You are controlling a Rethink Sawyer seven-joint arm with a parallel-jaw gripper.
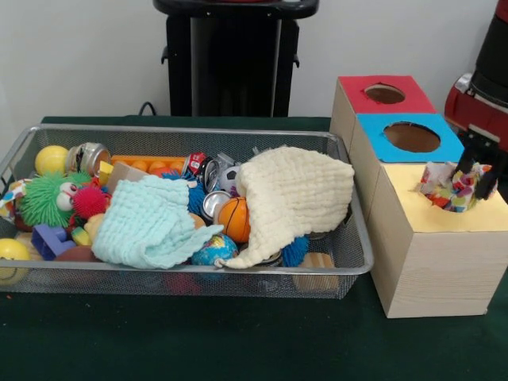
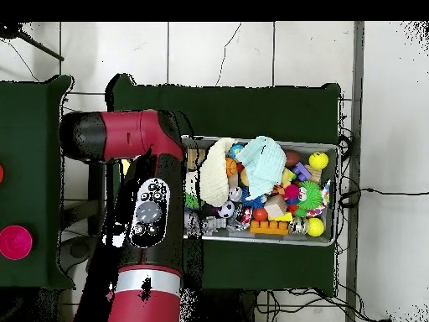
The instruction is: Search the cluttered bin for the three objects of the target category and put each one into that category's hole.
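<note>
While its fingers pinch a polka-dot cloth (image 1: 454, 190) at the hole of the yellow-topped box (image 1: 432, 238), the gripper (image 1: 475, 181) hangs right of the wire-mesh bin (image 1: 190, 274) heaped with toys.

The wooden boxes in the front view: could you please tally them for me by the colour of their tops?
Red-topped box: 1
Blue-topped box: 1
Yellow-topped box: 1
Total: 3 boxes
</note>
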